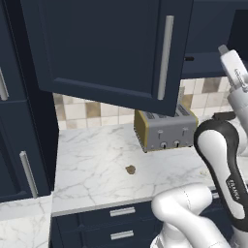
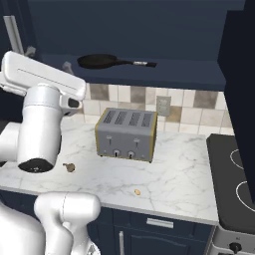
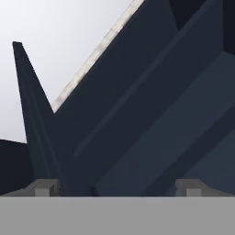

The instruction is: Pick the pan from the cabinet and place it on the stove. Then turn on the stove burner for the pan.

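Step in hand: reaching for the pan (image 2: 102, 61), not yet grasped; it lies on the cabinet (image 1: 104, 46) shelf, handle pointing right
Claw (image 3: 117, 187): wide apart, empty, facing navy panels
Next move, judged: descend onto the pan handle
Obstructions: open door; toaster (image 2: 126, 133) on table (image 2: 174, 182) below; stove (image 2: 233, 184) right

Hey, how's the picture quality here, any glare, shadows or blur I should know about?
Right base view: pan sits in dim shade on the cabinet shelf, stove glossy without glare. Left base view: evenly lit, toaster slightly soft. Hand view: claw sharp against dark panels, bright background behind.
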{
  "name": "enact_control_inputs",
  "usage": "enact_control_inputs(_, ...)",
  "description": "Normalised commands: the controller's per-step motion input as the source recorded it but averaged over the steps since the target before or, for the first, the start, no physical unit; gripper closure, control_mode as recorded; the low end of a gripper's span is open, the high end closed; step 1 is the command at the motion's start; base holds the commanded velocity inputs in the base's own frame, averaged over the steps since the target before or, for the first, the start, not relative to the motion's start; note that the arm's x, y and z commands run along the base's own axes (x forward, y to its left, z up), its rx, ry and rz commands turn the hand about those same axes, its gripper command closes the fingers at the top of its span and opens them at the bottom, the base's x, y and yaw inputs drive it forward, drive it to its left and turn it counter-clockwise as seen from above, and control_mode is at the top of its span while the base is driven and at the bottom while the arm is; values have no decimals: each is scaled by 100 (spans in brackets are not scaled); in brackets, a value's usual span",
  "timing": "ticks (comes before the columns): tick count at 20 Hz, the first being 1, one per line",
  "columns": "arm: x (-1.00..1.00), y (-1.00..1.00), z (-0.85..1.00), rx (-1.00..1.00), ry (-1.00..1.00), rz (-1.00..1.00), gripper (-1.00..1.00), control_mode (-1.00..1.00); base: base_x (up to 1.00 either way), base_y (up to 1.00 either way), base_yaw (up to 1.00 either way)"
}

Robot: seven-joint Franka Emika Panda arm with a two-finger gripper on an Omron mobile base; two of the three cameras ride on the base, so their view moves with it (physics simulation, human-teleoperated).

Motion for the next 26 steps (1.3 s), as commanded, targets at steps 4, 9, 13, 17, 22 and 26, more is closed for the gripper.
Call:
enact_control_inputs(4, 38, -6, -2, 11, 0, 9, -100, -100, 0, 0, 0)
enact_control_inputs(9, 29, -26, 0, 17, 0, 14, -100, -100, 0, 0, 0)
enact_control_inputs(13, 13, -20, -4, 16, 1, 20, -100, -100, 0, 0, 0)
enact_control_inputs(17, 12, -2, -23, 5, 6, 21, -100, -100, 0, 0, 0)
enact_control_inputs(22, 32, 1, -23, 0, 13, 23, -100, -100, 0, 0, 0)
enact_control_inputs(26, 57, 0, -21, -6, 34, 5, -100, -100, 0, 0, 0)
